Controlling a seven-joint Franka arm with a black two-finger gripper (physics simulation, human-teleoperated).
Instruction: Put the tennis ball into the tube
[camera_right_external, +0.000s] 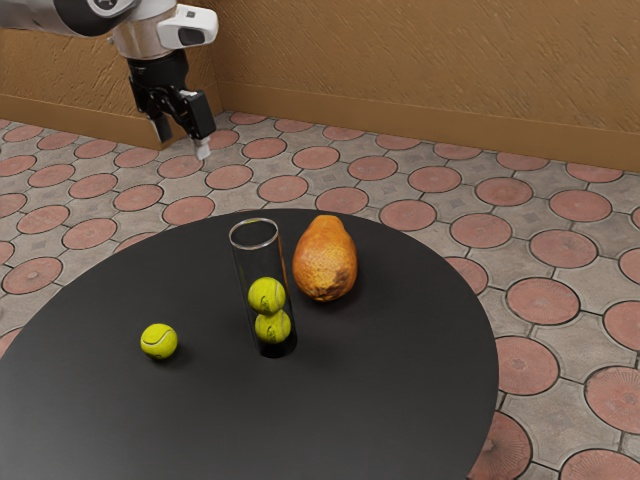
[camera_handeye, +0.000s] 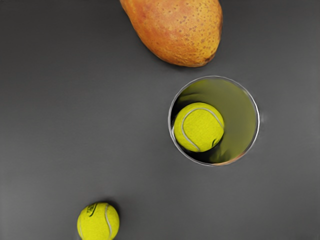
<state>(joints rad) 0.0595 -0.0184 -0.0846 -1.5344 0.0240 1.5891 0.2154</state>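
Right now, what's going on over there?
Nothing is being handled: my arm hangs above and off to the side of the table, jaws apart and empty. One loose tennis ball sits on the table, outside the clear tube. The tube stands upright with two balls inside, and a fruit lies beside it. The loose ball still needs to go in.

room of unclear kind, patterned tile floor (camera_right_external: 590, 310), rough brown wall (camera_right_external: 420, 60), round black table (camera_right_external: 380, 400)
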